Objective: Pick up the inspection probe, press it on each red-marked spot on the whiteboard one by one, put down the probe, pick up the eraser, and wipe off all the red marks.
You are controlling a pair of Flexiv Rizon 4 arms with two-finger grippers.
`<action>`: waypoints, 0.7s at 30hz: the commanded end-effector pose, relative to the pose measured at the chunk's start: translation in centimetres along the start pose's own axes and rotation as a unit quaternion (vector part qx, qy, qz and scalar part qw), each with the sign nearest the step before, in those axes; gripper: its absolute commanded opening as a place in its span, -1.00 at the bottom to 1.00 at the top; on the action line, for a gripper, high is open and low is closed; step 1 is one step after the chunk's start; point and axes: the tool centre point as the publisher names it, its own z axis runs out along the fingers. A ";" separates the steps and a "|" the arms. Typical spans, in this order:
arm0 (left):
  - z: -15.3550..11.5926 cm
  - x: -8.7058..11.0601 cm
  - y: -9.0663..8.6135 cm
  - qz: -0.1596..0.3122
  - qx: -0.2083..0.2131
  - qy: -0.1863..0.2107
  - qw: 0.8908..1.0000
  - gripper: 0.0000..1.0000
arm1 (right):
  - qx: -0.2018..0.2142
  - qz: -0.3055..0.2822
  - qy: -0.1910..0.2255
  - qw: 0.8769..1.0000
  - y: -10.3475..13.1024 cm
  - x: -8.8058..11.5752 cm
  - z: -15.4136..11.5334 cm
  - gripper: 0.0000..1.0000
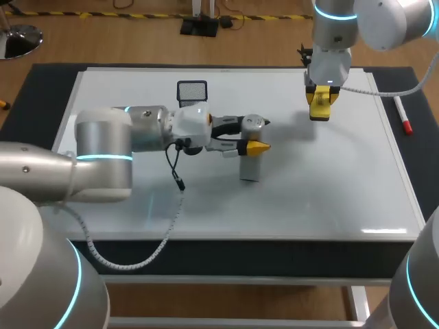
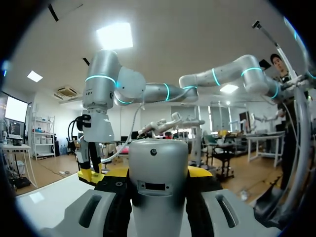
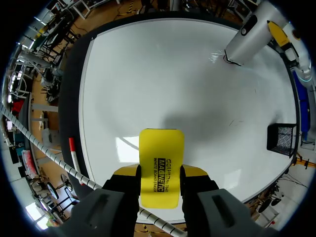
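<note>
The left arm comes in from the left edge of the head view and lies low across the whiteboard, which covers most of the dark tabletop. A thin black cable hangs from its wrist.

Just above that wrist, in the upper middle of the frame, a small black mesh basket stands upright on the board, apart from everything else. What it holds cannot be made out.

Near the centre, the left hand is clenched sideways on the grey probe, with one yellow-tipped finger on each side. The probe stands roughly upright, its lower end down at the board. In the left wrist view the probe fills the space between the fingers of the left hand. In the right wrist view the probe shows as a slanted silver cylinder far ahead of the fingers, its tip meeting the white surface.

At the upper right the right arm points down, and the right hand grips the yellow eraser over the board's upper right part. The right wrist view shows the eraser pinched from both sides by the right hand. A soft shadow lies on the board ahead of the eraser.

At the far right a red-capped pen lies on the tabletop just beside the board's edge.
</note>
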 end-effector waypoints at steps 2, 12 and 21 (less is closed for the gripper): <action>0.5 -0.3 0.7 -0.001 0.005 0.010 1.000 -1.00 | 0.000 -0.001 0.001 1.000 -0.1 0.1 -0.1 -1.00; 0.1 0.0 1.1 0.001 0.005 0.007 1.000 -1.00 | 0.000 -0.001 0.001 1.000 -0.1 0.1 -0.1 -1.00; 0.1 0.0 1.3 -0.003 0.007 0.007 1.000 -1.00 | 0.000 -0.001 0.001 1.000 -0.1 0.1 -0.1 -1.00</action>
